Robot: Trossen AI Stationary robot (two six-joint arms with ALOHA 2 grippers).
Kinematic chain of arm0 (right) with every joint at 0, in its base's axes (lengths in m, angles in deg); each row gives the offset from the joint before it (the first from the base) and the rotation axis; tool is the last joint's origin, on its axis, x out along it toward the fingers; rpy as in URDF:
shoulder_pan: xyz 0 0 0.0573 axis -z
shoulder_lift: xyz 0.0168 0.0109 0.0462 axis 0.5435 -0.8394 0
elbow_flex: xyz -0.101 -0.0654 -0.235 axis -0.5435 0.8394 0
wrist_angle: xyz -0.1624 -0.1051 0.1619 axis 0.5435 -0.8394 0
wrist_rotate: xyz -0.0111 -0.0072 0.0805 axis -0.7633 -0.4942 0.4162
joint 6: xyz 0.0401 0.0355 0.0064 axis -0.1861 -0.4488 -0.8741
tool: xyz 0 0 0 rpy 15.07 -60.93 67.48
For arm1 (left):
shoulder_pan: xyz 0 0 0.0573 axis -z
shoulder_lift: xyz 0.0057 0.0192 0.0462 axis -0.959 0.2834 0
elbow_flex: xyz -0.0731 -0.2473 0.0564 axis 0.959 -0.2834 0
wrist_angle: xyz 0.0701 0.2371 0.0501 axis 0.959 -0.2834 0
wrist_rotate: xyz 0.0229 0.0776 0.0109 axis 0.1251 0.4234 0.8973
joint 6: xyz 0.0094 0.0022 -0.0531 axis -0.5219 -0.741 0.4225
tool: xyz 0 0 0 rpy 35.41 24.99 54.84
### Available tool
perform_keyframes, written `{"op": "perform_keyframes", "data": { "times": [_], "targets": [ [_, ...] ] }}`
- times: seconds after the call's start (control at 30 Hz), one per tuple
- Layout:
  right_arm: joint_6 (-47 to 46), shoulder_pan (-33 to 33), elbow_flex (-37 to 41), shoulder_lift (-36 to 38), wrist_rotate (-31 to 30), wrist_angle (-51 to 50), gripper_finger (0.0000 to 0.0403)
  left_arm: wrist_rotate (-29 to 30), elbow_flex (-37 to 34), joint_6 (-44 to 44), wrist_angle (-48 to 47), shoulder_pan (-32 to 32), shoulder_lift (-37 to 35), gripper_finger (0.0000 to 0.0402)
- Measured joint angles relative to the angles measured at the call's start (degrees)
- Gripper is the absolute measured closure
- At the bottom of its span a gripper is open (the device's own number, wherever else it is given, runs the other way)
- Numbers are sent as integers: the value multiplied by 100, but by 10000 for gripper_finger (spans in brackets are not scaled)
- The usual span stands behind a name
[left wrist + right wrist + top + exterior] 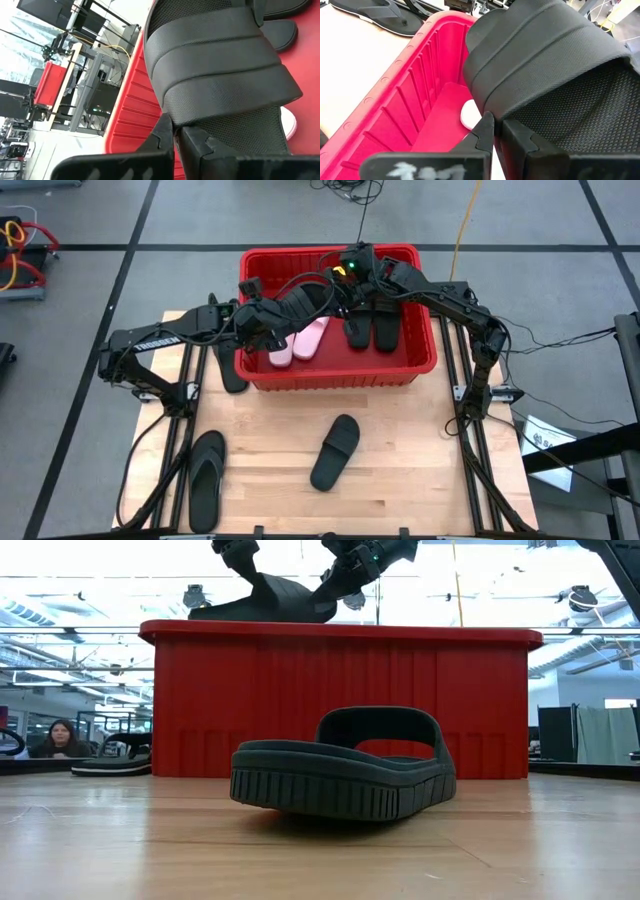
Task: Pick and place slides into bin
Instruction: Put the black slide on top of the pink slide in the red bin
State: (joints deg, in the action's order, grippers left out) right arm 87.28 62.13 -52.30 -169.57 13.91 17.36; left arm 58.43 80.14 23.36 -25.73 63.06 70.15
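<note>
At the table's near edge, a black flip-flop lies by the left corner and a black slide near the middle. Another flip-flop lies beside the red bin's left wall. The bin sits at the far edge holding two pink slides and two black ones. Above it, the left gripper and right gripper are both clamped on one black slide held over the bin's left half.
</note>
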Motion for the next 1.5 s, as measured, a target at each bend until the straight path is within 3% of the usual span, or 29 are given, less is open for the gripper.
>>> {"op": "perform_keyframes", "data": {
  "times": [0.57,1.07,1.3,1.5],
  "targets": [
    [4,0,0,-1,-10,-4,381,-87,0,90,-18,0,2,401],
    [3,2,0,-1,-8,44,287,-154,0,101,-45,0,9,401],
    [9,0,0,-1,-12,49,271,-198,0,284,-168,-60,11,401],
    [15,-2,0,78,-890,42,276,-338,0,382,-213,-70,13,401]
  ]
}}
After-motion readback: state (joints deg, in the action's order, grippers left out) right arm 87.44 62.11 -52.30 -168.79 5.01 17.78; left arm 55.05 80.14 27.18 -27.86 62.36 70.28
